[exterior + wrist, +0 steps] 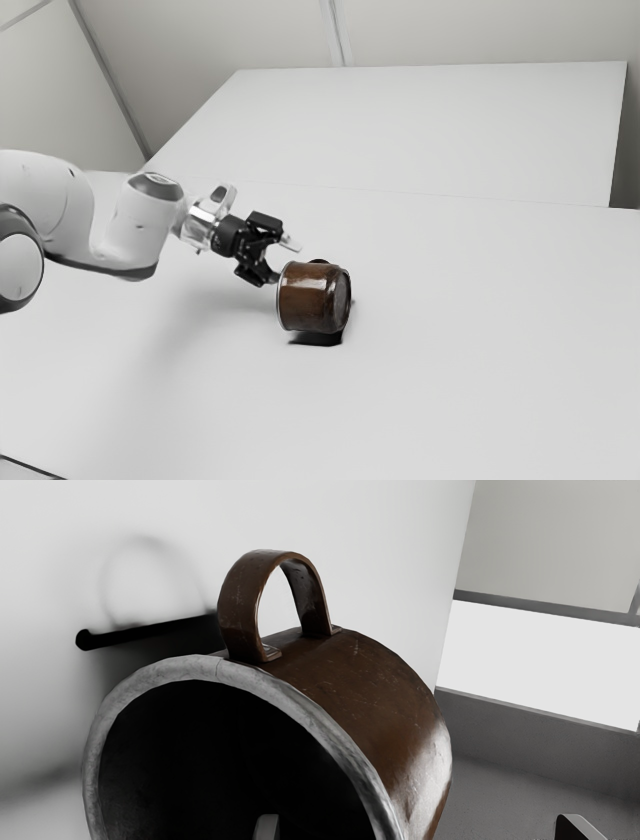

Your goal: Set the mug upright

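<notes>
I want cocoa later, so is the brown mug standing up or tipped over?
The mug is tipped over: its silvery rim faces sideways, toward the pincer, not up.

The place seems to be a plain, lab-like room, though its exact kind is hard to tell. A robot arm (143,225) reaches over a smooth white worktop (480,380), with pale grey walls (240,30) beyond.

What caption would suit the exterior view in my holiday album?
A white robot arm reaches its open gripper toward a brown mug tipped on its side, mouth facing the arm.
</notes>
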